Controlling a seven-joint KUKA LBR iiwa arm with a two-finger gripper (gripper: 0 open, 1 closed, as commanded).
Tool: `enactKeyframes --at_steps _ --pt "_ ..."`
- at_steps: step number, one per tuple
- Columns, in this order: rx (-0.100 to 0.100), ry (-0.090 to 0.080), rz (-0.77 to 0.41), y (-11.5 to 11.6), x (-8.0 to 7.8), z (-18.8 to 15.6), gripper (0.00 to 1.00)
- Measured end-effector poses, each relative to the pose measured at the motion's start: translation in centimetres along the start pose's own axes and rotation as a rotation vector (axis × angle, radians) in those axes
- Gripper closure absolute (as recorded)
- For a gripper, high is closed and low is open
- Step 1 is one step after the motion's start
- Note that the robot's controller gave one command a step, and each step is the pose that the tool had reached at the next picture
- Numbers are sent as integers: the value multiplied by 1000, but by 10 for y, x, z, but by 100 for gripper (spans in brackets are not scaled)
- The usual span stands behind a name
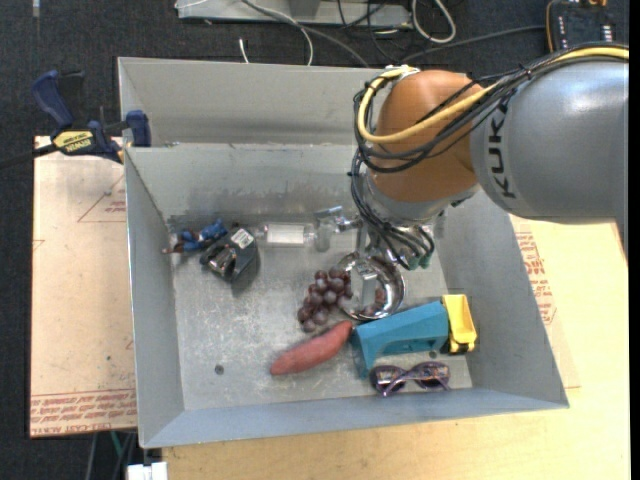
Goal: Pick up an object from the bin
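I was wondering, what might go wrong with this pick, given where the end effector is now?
The end effector hangs close to both the purple grape bunch and the teal block, so it might catch both or neither. The bunch looks lumpy and may slip. A shoved block could push the sunglasses against the bin's front wall.

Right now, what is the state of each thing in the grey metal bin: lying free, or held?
Bunch of dark purple grapes: lying free, mid-floor.
Long reddish root-shaped thing: lying flat, free.
Teal plastic block with yellow end: lying free.
Purple-framed sunglasses: lying free by the near wall.
Small black and blue heap: lying free, far left.
Gripper: low, just right of the grapes.
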State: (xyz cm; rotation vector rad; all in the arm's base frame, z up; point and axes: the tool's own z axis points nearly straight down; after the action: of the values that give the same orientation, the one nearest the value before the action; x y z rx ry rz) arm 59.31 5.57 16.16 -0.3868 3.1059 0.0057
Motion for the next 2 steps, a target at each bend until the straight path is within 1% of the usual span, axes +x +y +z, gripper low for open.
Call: enactKeyframes --at_steps 1,2 --pt "-1 14 -206 -18 3 62 0" --pt "-2 -1 -264 -26 -4 91 0"
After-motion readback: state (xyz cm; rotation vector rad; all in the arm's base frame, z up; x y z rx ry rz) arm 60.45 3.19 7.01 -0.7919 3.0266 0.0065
